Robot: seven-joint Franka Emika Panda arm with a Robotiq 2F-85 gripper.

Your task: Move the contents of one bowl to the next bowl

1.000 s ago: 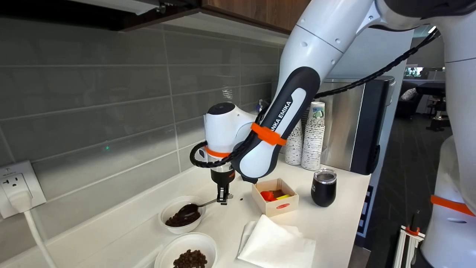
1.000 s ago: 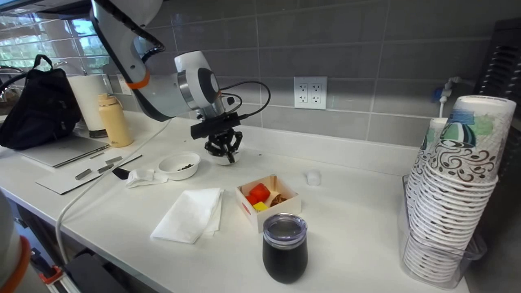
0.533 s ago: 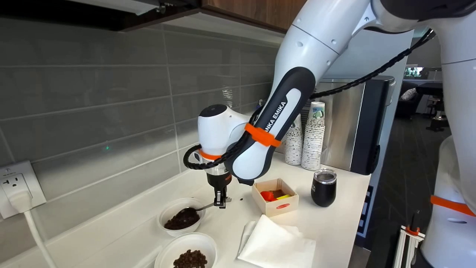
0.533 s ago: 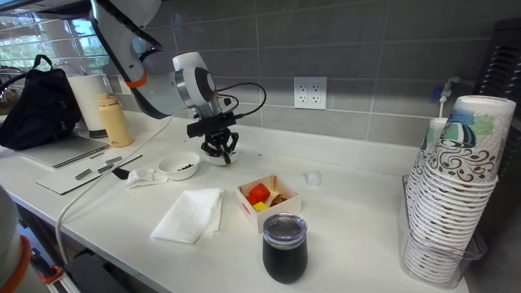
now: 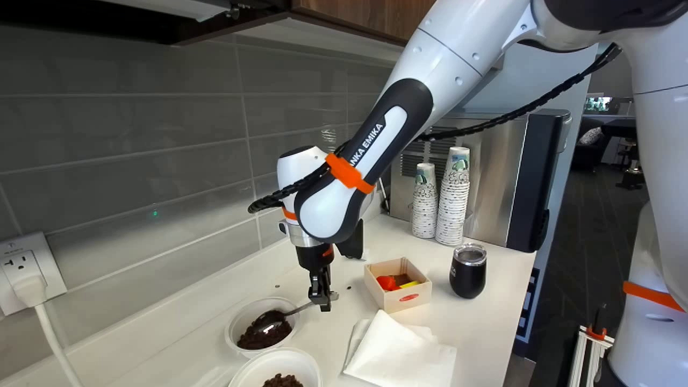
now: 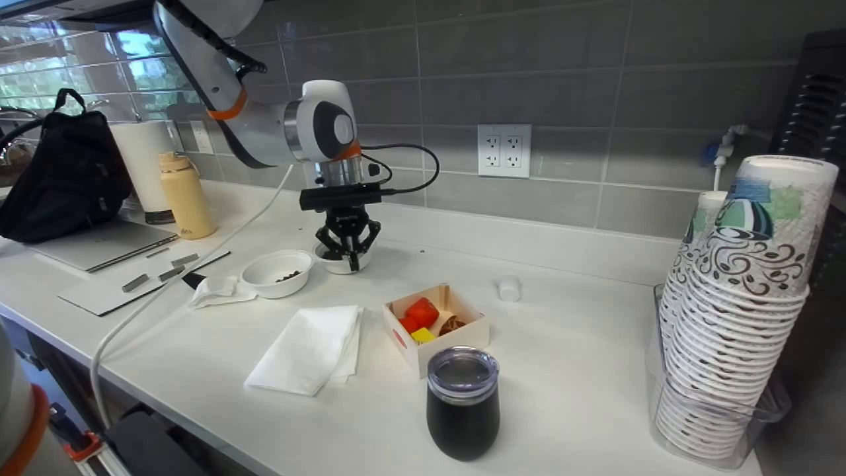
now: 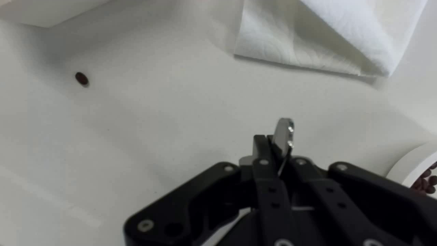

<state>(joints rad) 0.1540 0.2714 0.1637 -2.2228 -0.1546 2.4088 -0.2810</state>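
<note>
In an exterior view, the gripper (image 5: pixel 321 301) is closed near the outer end of a metal-looking spoon (image 5: pixel 273 319). The spoon slants down across the rim of the far bowl (image 5: pixel 241 321), its head in or just above dark beans (image 5: pixel 263 340). Whether the head is loaded cannot be told. The near bowl (image 5: pixel 290 363) also holds beans; which bowl is the source is not established.

In an exterior view, the gripper stands in front of the far bowl; the spoon cannot be made out. The bowls are side by side; contact cannot be confirmed.

In the wrist view, the fingers (image 7: pixel 262 148) pinch the handle (image 7: pixel 282 134), its end projecting past them. One loose bean (image 7: pixel 81 79) lies on the counter (image 7: pixel 153 112).

Judgement on handling: spoon probably stiff, light and slick; held at the tail, it may pivot under load. A grip nearer the neck, flat side flush to the fingers, would likely steady it. Beans should be light and prone to roll; bowls seem thin and apt to slide.
</note>
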